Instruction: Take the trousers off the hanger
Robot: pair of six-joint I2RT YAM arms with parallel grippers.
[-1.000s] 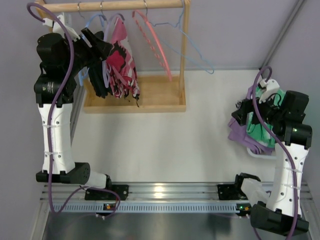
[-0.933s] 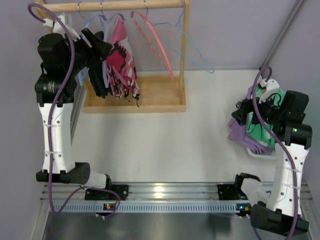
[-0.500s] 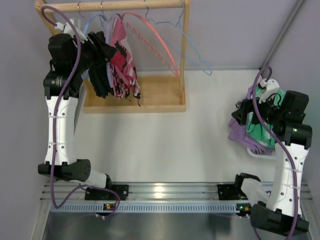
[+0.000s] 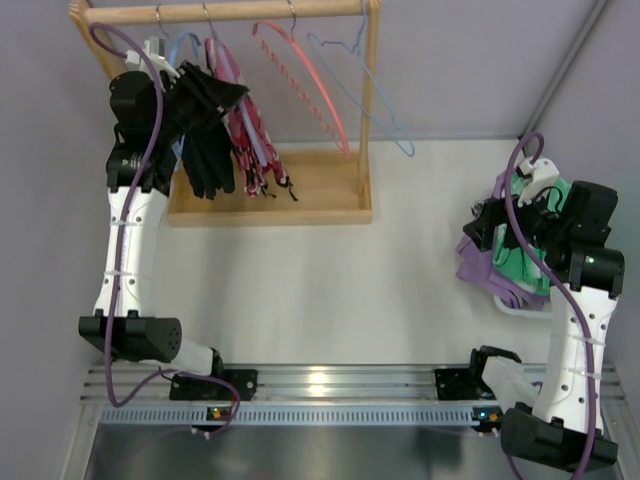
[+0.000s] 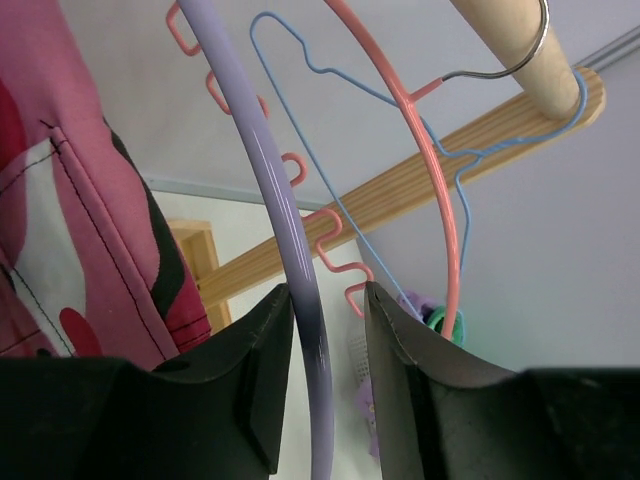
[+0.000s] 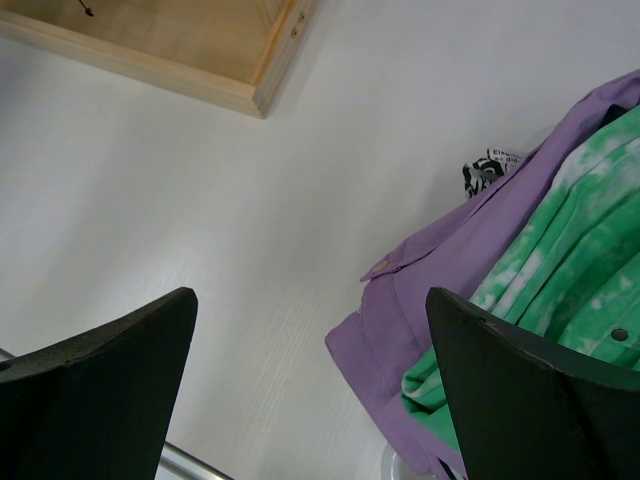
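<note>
The trousers (image 4: 255,145), magenta-pink with black and white print, hang on the lilac hanger (image 4: 214,52) from the wooden rail, strings dangling. In the left wrist view the trousers (image 5: 70,200) fill the left side. The hanger's arm (image 5: 270,200) runs down between my left gripper's (image 5: 328,290) jaws. The jaws stand narrowly apart around it. The bar lies against the left finger, with a gap to the right finger. From above, the left gripper (image 4: 222,92) is high at the rack. My right gripper (image 6: 310,300) is wide open and empty, low at the right (image 4: 480,225).
A plain black garment (image 4: 205,150) hangs left of the trousers. A salmon hanger (image 4: 310,80) and a light-blue hanger (image 4: 380,110) hang further right on the rail (image 4: 250,10). The rack's wooden base (image 4: 320,195) lies below. A purple and green cloth pile (image 4: 510,260) lies under the right gripper.
My left arm has moved right along the rail. The lilac hanger and trousers have turned more edge-on. The salmon and blue hangers have swung slightly. The right arm has not moved.
</note>
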